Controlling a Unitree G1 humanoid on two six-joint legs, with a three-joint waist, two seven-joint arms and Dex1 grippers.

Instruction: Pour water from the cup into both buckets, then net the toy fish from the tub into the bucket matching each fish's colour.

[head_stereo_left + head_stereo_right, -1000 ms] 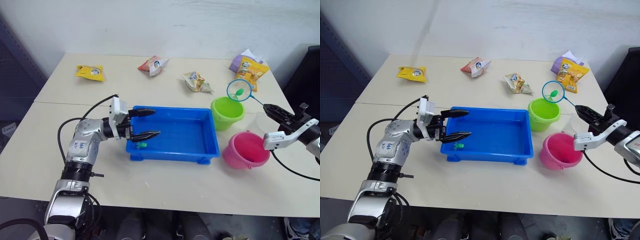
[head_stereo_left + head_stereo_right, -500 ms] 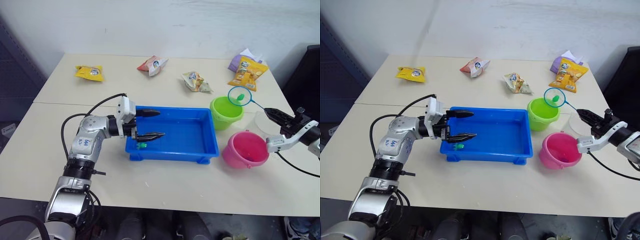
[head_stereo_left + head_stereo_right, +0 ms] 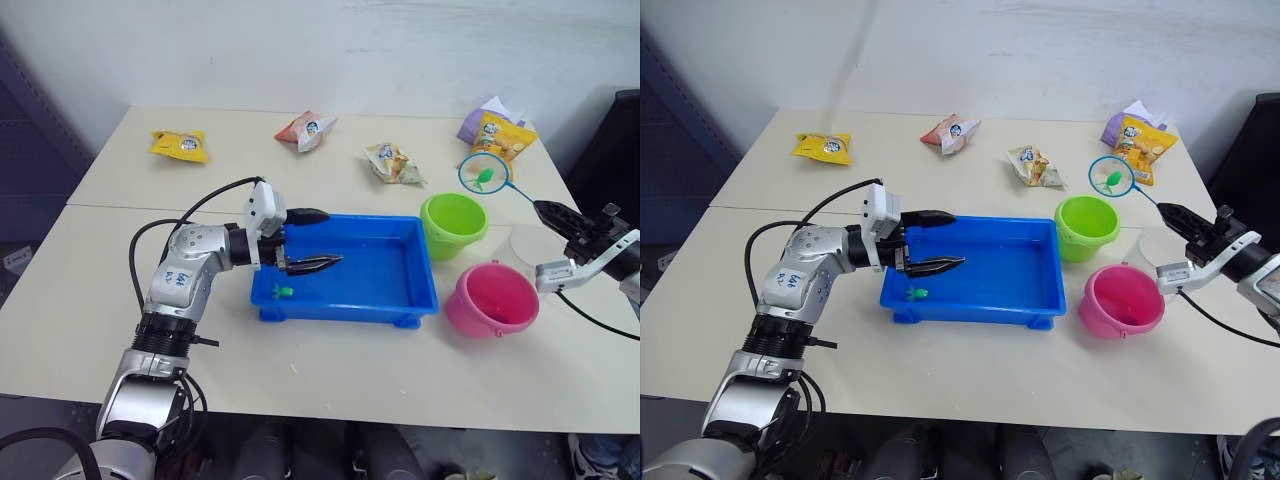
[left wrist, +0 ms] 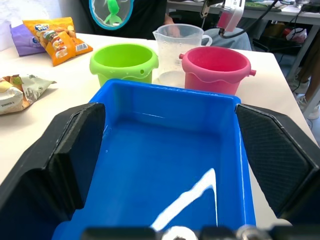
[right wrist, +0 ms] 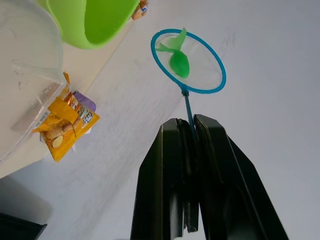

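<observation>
1. The right gripper [image 3: 1180,214] is clamped tight on the thin stick of the net [image 3: 484,174], whose hoop is lifted in the air behind and slightly right of the lime green bucket [image 3: 454,224].
2. A green toy fish [image 5: 178,62] rests in the net's mesh, so the step in hand appears to be carrying this catch to its matching bucket.
3. The pink bucket [image 3: 492,299] stands in front of the green one, just right of the blue tub [image 3: 410,300]; the clear measuring jug [image 4: 179,46] sits right of the green bucket, near the right arm.
4. The left gripper [image 3: 315,240] hangs over the left end of the tub with its fingers spread wide, holding nothing.
5. One more green toy fish [image 3: 284,292] lies in the tub's front-left corner, near that gripper; I see no pink fish in the tub.
6. Snack bags are scattered along the far side of the table [image 3: 330,390], clear of the work.
7. The next move likely calls for bringing the hoop forward and down over the green bucket's mouth, then tipping it so the fish drops in; the hoop is not yet squarely above the opening, so tipping now risks a miss onto the table.
</observation>
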